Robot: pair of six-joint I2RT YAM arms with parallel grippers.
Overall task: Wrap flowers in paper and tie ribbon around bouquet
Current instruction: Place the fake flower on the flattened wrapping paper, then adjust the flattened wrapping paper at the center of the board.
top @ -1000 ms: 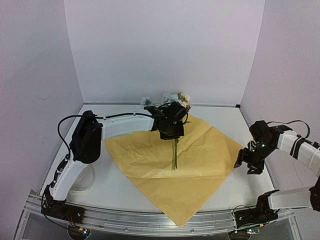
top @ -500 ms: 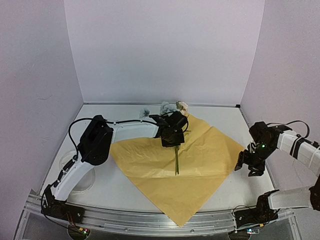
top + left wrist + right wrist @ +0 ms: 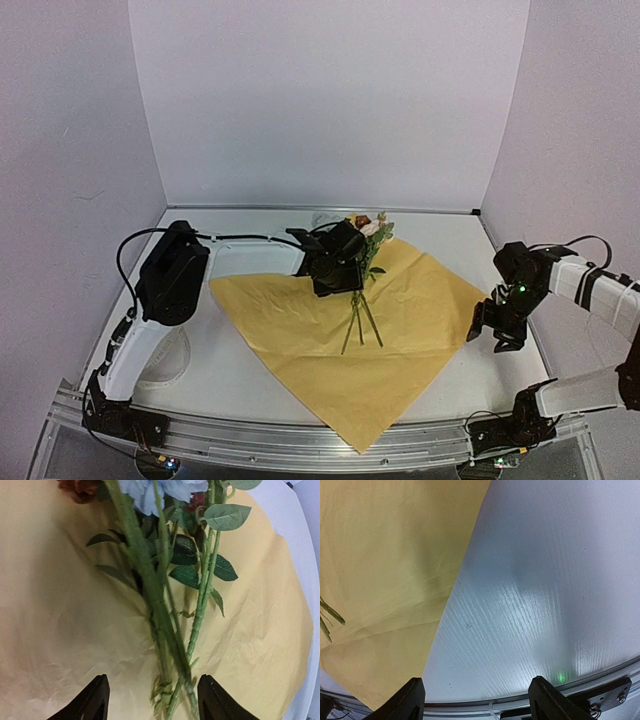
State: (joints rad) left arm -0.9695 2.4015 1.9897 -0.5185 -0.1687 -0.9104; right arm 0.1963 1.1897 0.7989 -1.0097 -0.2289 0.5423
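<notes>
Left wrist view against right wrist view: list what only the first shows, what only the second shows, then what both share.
Only the left wrist: the blue bloom and leaves of the flowers, and the left gripper, open, with stems between its fingertips. Only the right wrist: the right gripper, open over bare table, and a metal rail at the table's edge. Both: the paper with green stems on it, though the right wrist catches only stem tips at its left edge, plus some white table.
</notes>
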